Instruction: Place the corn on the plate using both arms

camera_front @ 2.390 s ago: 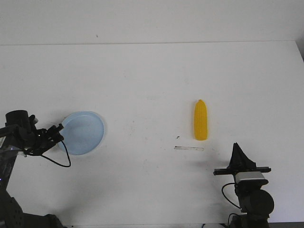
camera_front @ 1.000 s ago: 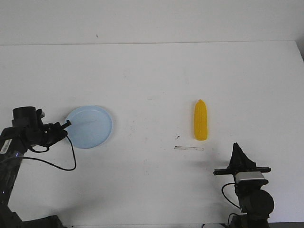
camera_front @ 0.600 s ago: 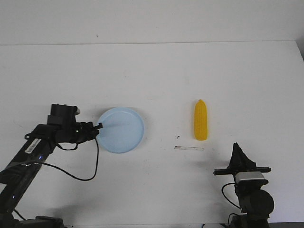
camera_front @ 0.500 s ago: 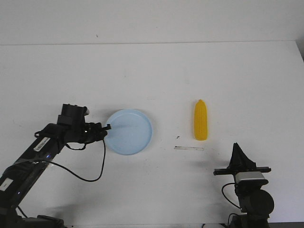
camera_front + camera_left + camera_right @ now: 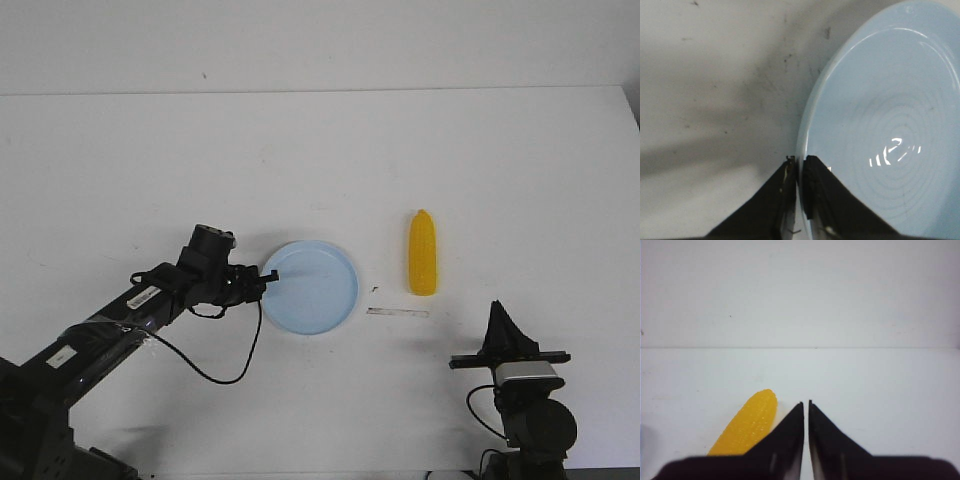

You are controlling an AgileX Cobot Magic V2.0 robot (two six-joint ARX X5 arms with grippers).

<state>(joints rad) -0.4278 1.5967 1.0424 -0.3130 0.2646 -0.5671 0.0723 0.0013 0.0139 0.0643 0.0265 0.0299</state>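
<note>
Your left gripper (image 5: 268, 277), clamped on the plate (image 5: 325, 290) rim, has dragged it from the table's left edge to just beside the corn (image 5: 423, 253). Your right gripper (image 5: 497, 312), pinched together and empty, can reach next.

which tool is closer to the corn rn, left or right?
Right. The right tool sits near the table's front edge, just right of the corn, not touching it. The left tool is across the plate, shut on its left rim.

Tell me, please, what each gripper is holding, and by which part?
The left gripper pinches the plate by its rim; the right gripper holds nothing.
</note>
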